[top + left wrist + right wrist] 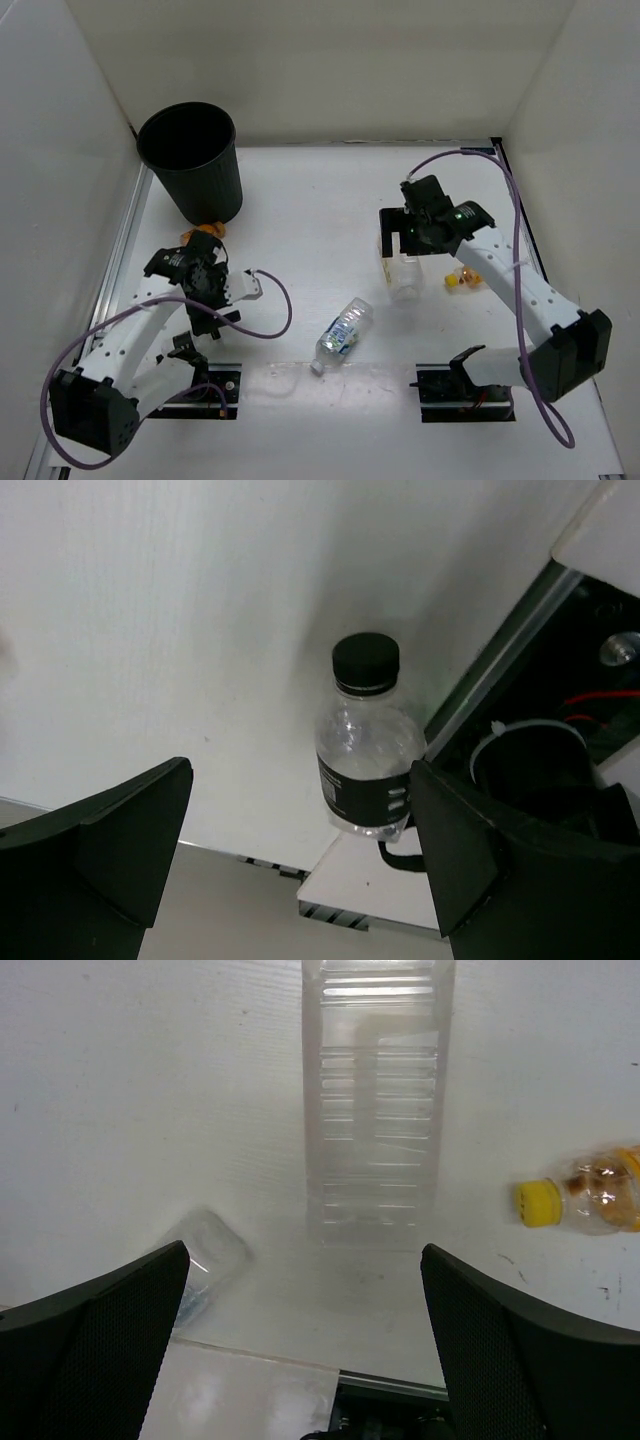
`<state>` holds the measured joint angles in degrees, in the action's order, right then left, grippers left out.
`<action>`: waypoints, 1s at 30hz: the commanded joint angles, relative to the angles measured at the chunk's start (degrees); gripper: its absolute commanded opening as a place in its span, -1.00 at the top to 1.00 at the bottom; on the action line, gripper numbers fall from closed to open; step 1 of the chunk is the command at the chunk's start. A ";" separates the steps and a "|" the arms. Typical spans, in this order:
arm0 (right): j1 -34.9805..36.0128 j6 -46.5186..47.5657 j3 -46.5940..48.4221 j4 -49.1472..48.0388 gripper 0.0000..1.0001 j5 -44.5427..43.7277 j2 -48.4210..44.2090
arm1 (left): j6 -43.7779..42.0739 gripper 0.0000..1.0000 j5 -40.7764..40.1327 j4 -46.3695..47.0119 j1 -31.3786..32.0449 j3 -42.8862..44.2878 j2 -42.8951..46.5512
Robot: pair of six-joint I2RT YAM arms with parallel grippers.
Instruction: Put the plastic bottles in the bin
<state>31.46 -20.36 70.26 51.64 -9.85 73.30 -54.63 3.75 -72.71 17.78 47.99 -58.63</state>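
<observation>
Both hands stood wide open, holding nothing. Your right hand (304, 1250) faced the clear ribbed bottle (378, 1100) at its 12 o'clock. An off-centre closure could have squirted that light bottle away. Your left hand (300, 780) faced a black-capped bottle (365, 745). The bin (188, 160), at 10 o'clock on the bench (330, 200), showed only a dark interior.

Top camera looks down on table (300, 200); close right wrist view shares clear bottle (405, 278).

The white table (320, 210) carries a black bin (205, 195) at its far left corner. A labelled bottle (343, 335) lies on its side near the middle — to the right are a clear bottle (405, 278) and a small yellow-capped bottle (462, 279).
</observation>
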 commanded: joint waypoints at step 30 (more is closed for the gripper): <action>-4.30 1.11 -0.03 -7.69 -1.00 6.07 2.82 | 17.54 0.80 -5.42 11.10 1.21 -4.14 -20.99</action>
<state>27.55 -20.29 69.49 45.32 -4.89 75.90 -38.96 -3.51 -60.75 20.23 39.22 -79.79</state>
